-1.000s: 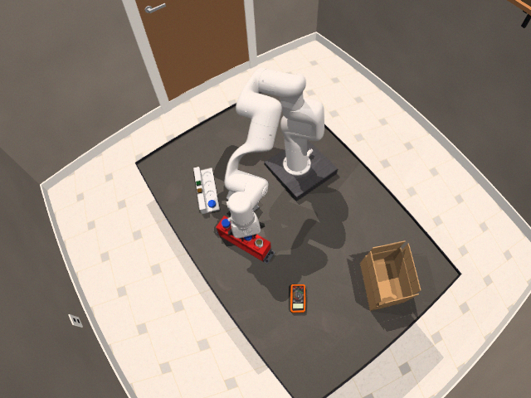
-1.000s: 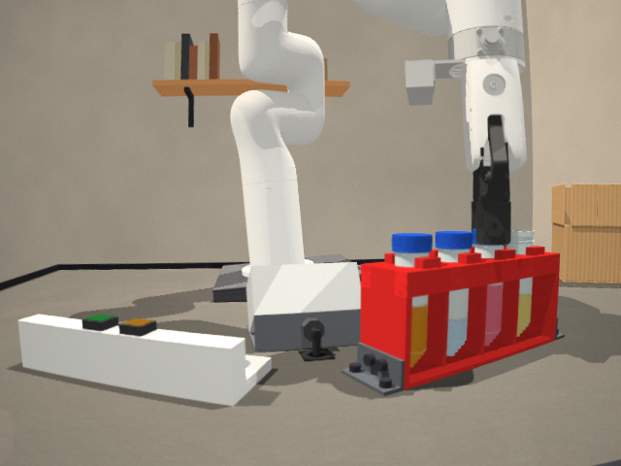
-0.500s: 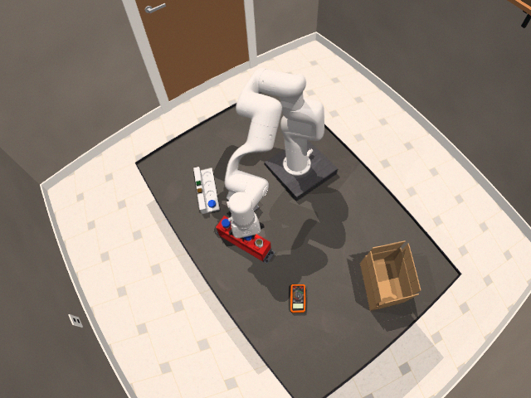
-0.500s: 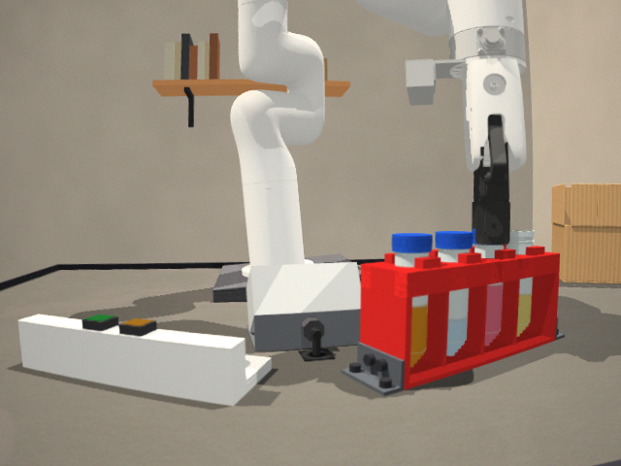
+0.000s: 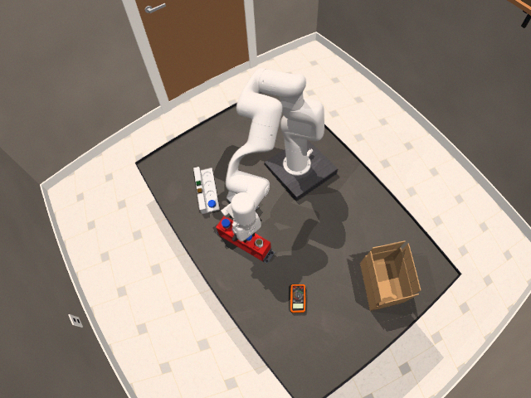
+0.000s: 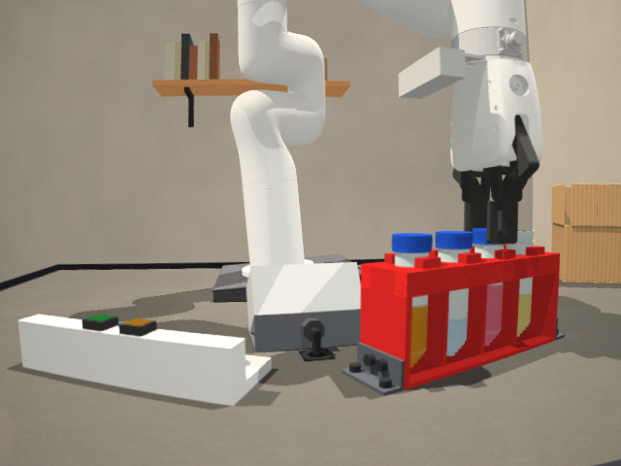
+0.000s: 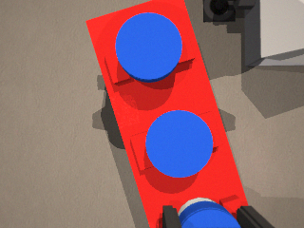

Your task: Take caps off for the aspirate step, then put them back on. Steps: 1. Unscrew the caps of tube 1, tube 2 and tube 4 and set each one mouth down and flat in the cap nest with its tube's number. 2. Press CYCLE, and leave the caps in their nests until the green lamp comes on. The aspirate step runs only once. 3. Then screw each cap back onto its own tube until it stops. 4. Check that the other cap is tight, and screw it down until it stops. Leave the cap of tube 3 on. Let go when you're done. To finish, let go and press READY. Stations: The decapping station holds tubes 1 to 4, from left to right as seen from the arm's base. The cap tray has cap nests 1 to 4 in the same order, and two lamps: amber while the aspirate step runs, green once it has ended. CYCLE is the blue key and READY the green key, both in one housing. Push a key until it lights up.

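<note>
The jaws are clamping a blue cap (image 7: 207, 215), one dark finger (image 7: 170, 218) pressing on each side of it. That cap is sitting on the third tube from the left in the exterior view, and the gripper (image 6: 494, 220) is hanging straight down over it from the white arm (image 6: 273, 165). The red rack (image 6: 459, 311) is holding four tubes; two more blue caps (image 6: 411, 242) (image 6: 453, 238) are sitting on the tubes beside the gripped one, while the tube (image 6: 525, 290) at the far right end is standing open with no cap. In the top view a loose blue cap (image 5: 211, 203) is lying in the end nest of the white tray (image 5: 201, 201), just beside the rack. The tray's green lamp (image 6: 100, 320) and amber lamp (image 6: 137, 325) are showing on its upper edge. A grey and white housing (image 6: 301, 311) is standing between tray and rack.
</note>
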